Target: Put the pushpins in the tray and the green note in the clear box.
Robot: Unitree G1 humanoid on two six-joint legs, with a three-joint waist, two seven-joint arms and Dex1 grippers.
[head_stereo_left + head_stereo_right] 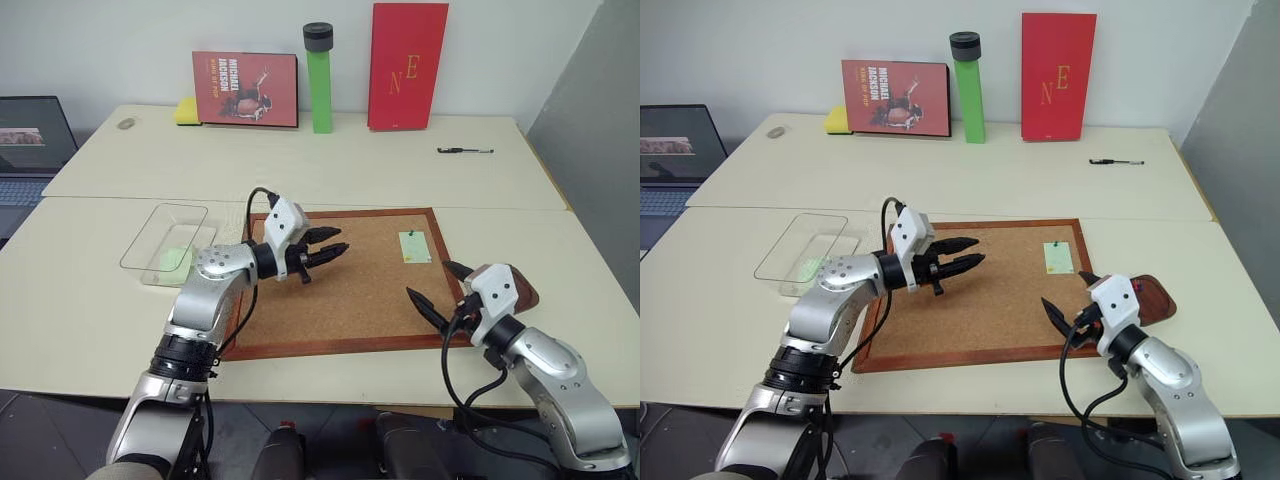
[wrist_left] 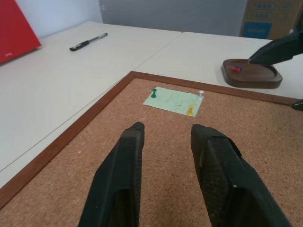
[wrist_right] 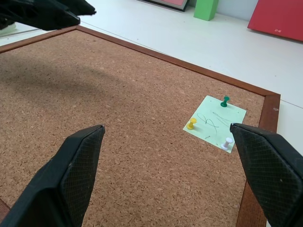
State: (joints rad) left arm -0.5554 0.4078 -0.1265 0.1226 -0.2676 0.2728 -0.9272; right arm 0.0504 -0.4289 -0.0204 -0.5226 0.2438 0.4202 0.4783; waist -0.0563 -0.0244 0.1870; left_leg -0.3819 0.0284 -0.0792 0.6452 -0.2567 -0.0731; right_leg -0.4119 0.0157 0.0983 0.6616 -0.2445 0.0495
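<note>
The green note [image 2: 173, 100] lies flat at the far right of the corkboard [image 1: 350, 300]. Three pushpins hold it there: a green one [image 2: 154, 92], a yellow one [image 2: 190, 110] and a white one [image 2: 201, 94]. My left gripper [image 1: 330, 245] hovers over the board's middle, pointing at the note, its fingers a little apart with nothing between them. My right gripper [image 1: 427, 279] is wide open at the board's near right corner, close to the note. The brown tray [image 2: 251, 75] sits just right of the board with a small red pin [image 2: 235, 69] in it. The clear box [image 1: 168, 242] stands left of the board; a pale green patch shows inside.
Along the back wall stand a red record sleeve [image 1: 245, 88], a tall green cylinder [image 1: 320, 80], a red book [image 1: 408, 65] and a yellow sponge [image 1: 186, 110]. A pen [image 1: 465, 150] lies at the back right. A laptop [image 1: 30, 140] sits far left.
</note>
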